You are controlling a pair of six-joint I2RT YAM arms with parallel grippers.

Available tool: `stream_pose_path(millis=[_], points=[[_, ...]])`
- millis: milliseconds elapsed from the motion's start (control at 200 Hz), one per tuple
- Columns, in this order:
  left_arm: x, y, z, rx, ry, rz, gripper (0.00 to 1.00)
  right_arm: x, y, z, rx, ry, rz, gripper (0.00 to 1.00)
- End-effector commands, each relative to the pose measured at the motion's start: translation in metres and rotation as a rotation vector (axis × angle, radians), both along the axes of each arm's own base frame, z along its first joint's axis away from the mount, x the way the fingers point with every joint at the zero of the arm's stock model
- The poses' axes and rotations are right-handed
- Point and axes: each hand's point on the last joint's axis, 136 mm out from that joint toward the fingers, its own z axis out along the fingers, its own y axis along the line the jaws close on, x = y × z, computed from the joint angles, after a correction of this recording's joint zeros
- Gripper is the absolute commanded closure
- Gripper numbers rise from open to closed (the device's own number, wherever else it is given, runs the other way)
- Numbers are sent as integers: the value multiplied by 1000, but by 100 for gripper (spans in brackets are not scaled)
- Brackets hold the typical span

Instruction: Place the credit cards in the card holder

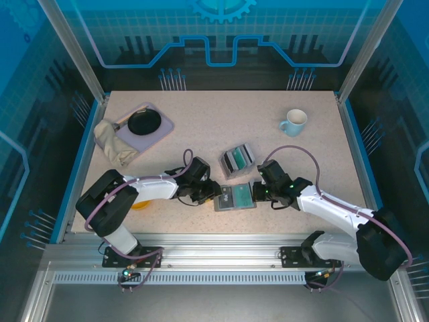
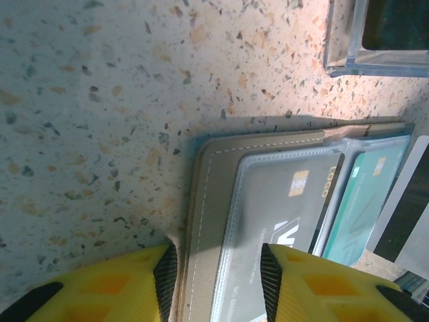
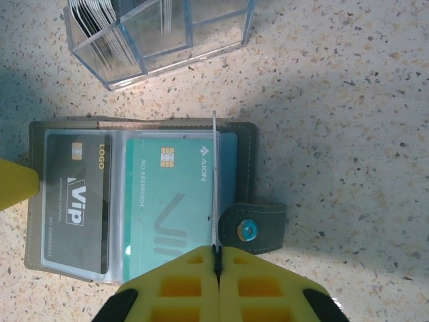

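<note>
Probably, we judge, the credit cards (image 3: 171, 208) are light, stiff, slick plastic, best pinched by a bare short edge. Two sit in floppy clear sleeves (image 3: 118, 221) of the soft, stitched grey card holder (image 3: 247, 168), which lies open midway along the speckled tabletop's (image 3: 348, 100) near edge. Our right gripper (image 3: 216, 253) pinches a thin sheet (image 3: 214, 174) upright; our left gripper (image 2: 218, 275), spread, straddles the holder's edge.

clear box (image 2: 345, 47): cut off by the top edge in the left wrist view; its dark contents are unreadable.
card holder (image 2: 214, 201): runs off the bottom edge there, with its near end behind the left gripper (image 2: 218, 278).
credit card (image 3: 214, 168): pinched edge-on in the right gripper (image 3: 216, 258), so its face cannot be told.
orange thing (image 1: 139, 203): mostly under the left arm; cannot tell what it is.
card print, top view: too small to read.
</note>
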Motion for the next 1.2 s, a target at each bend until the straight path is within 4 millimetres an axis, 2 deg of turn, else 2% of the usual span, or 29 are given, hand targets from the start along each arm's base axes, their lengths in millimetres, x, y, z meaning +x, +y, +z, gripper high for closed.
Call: stream_pose_path(millis=[0,120,350,495,640,965,1195], points=[[-7,1,-17,24,32,2,61,-2,-4,-11,-11,28,-13,95],[-9,0,-20,29,38,-3,62,-4,-9,-18,-21,57,-49,95],[-11,1,-24,39,46,-1,65,-5,-15,-18,2,67,-114,94],[-12,1,-25,39,49,-4,66,-6,-12,-15,32,67,-93,95],[-12,-1,-26,39,50,-7,67,-8,0,-16,117,79,-54,95],[-11,-4,-28,38,54,-11,70,3,25,16,327,37,-31,94],[-10,-6,-27,35,52,-13,70,5,33,24,375,38,-19,93]])
